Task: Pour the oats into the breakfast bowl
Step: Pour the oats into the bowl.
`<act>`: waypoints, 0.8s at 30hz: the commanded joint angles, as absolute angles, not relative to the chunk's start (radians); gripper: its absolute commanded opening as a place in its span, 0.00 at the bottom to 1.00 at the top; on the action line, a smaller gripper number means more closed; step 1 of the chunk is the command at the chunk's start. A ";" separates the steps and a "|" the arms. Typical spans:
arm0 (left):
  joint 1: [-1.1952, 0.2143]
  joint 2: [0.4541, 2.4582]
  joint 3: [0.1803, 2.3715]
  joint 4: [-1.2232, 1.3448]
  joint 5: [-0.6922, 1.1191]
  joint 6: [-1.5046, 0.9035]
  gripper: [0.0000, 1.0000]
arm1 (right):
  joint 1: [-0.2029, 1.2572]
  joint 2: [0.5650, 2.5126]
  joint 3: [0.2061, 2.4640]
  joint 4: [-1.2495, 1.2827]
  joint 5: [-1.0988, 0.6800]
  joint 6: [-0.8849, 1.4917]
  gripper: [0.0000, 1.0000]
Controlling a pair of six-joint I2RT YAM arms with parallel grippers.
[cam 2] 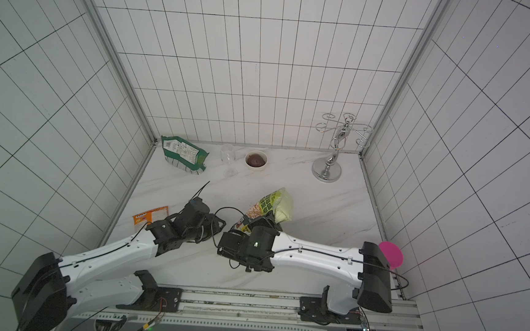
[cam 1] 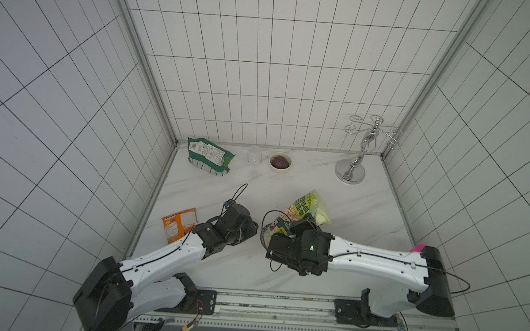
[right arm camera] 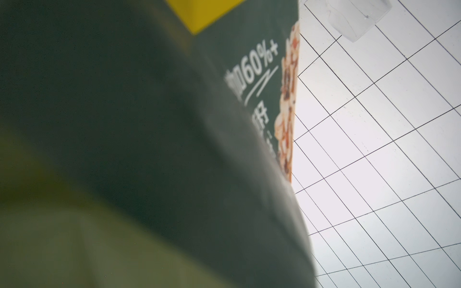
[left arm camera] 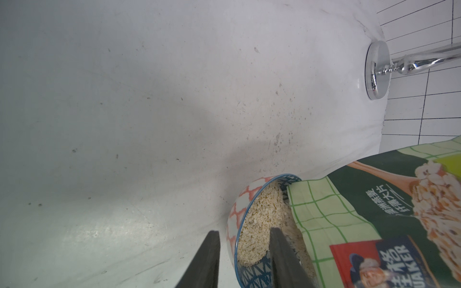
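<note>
**Tabletop Count**

Two robot arms are counted: the left arm (cam 1: pixel 168 255) and the right arm (cam 1: pixel 375 260). Three packages are seen: a dark green bag (cam 1: pixel 208 156) far to the left of the chrome stand (cam 1: pixel 351 172), an orange packet (cam 1: pixel 178 222) also to its left but nearer the arms' bases, and a lime-green oat pouch (cam 1: pixel 305 204), the package closest to the stand. Two bowls are counted: a small white bowl (cam 1: pixel 278 170) left of the stand and a patterned bowl (left arm camera: pixel 234 217), in which one heap of oats (left arm camera: pixel 259 219) is held. One clear wine glass (cam 1: pixel 254 159) is found between the stand and the green bag. One stand is present.
</note>
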State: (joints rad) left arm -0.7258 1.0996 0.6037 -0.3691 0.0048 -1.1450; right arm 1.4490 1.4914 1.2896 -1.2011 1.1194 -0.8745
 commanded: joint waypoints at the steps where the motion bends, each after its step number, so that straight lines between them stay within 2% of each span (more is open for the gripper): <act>1: -0.729 1.087 0.591 -0.347 -0.001 -1.147 0.36 | 1.454 1.439 1.294 -1.217 1.279 -0.866 0.00; 15: -0.729 1.082 0.587 -0.344 -0.001 -1.141 0.36 | 1.463 1.446 1.305 -1.227 1.308 -0.846 0.00; 17: -0.729 1.080 0.586 -0.348 -0.007 -1.148 0.36 | 1.458 1.442 1.342 -1.222 1.245 -0.826 0.00; 19: -0.729 1.080 0.585 -0.340 -0.001 -1.139 0.36 | 1.470 1.455 1.313 -1.221 1.304 -0.850 0.00; 21: -0.727 1.079 0.588 -0.353 -0.011 -1.143 0.36 | 1.466 1.453 1.356 -1.224 1.231 -0.808 0.00; 23: -0.728 1.078 0.584 -0.344 -0.004 -1.138 0.36 | 1.471 1.438 1.276 -1.164 1.306 -0.910 0.00; 24: -0.729 1.077 0.584 -0.346 -0.005 -1.140 0.36 | 1.470 1.436 1.289 -1.158 1.286 -0.879 0.00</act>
